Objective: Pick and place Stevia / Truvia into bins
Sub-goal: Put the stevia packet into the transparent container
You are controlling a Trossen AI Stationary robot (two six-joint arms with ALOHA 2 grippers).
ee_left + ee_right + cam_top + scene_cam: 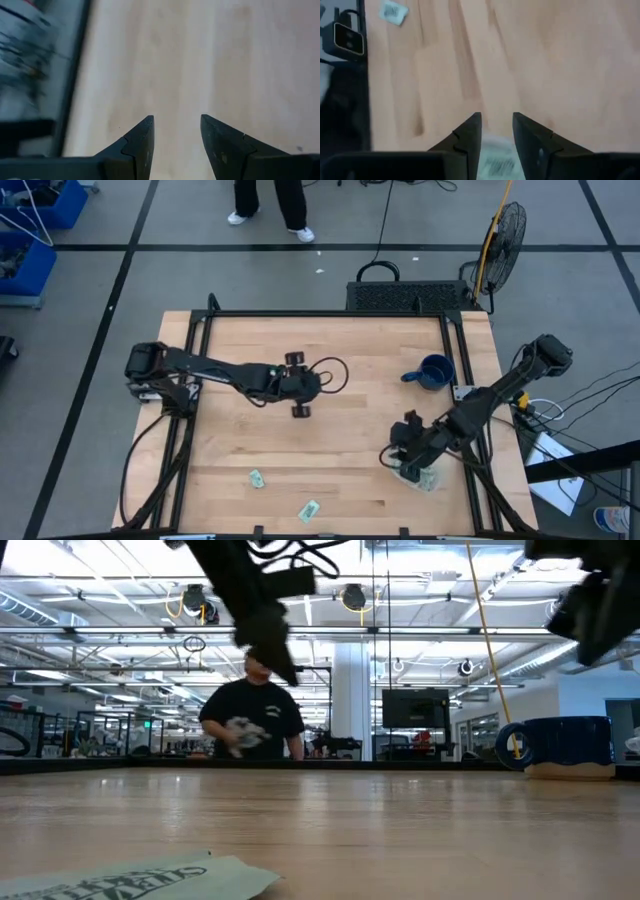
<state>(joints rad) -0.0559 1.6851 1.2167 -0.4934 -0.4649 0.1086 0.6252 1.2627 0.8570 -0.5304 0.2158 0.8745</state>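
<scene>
The clear bin [425,478] sits near the table's right near corner with pale sachets in it. Two green-white sachets lie flat on the wood near the near edge [257,478] [308,510]; one fills the low view's foreground [140,880], and one shows far off in the right wrist view [394,11]. My right gripper [392,458] [496,127] hangs raised just left of the bin, its fingers narrowly apart with a sachet between them. My left gripper [297,385] [176,127] is open over bare wood at the table's middle. My right gripper has a pale printed sachet [496,152] between its two fingers, spanning the gap behind the fingertips [472,130]. The sachet is lifted clear of the table. Which edge the fingers are on I cannot tell.
A dark blue mug [432,372] [565,740] stands far of the bin by the right edge. A small camera [347,37] sits at the near edge. A person [250,720] stands beyond the far edge. Bare wood lies between the two arms.
</scene>
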